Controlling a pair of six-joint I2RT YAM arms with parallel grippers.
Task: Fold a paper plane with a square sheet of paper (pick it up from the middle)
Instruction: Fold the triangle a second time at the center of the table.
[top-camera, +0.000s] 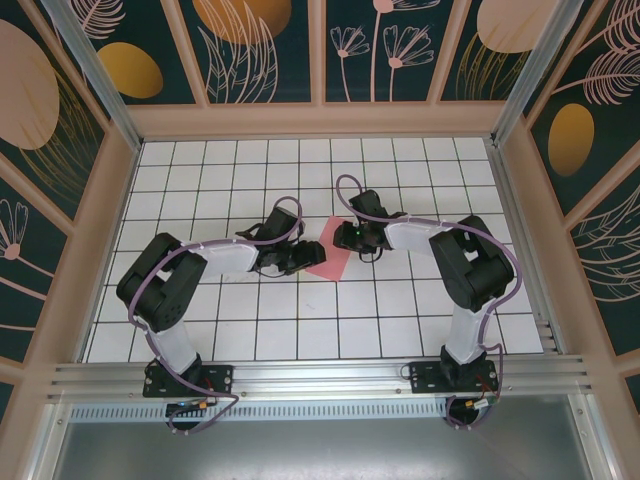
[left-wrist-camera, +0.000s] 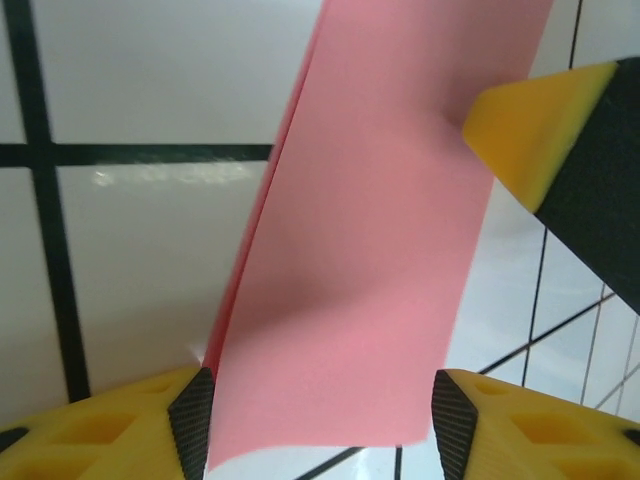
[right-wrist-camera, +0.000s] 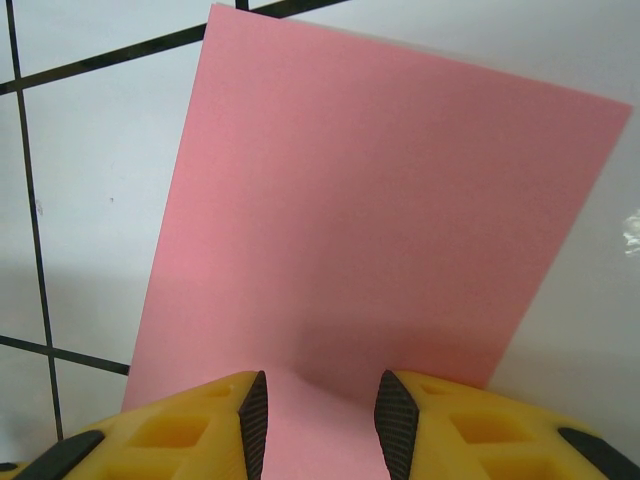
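The square sheet of paper (top-camera: 331, 262) is pink and lies on the white grid table between both grippers. In the left wrist view the paper (left-wrist-camera: 370, 250) shows two layers along its left edge. It runs between the jaws of my left gripper (left-wrist-camera: 322, 420), which stand open with a small gap on the right side. My right gripper (right-wrist-camera: 320, 415) is open, fingertips down on the right side of the paper (right-wrist-camera: 380, 200), which bulges slightly between them. One right fingertip (left-wrist-camera: 530, 135) touches the sheet's far side. The paper plane is out of view.
The white tiled table (top-camera: 250, 320) is ringed by a raised beige frame (top-camera: 110, 220) and patterned walls. Both arms (top-camera: 165, 285) reach in from the near rail toward the middle, my left gripper (top-camera: 298, 262) and right gripper (top-camera: 347, 238) close together.
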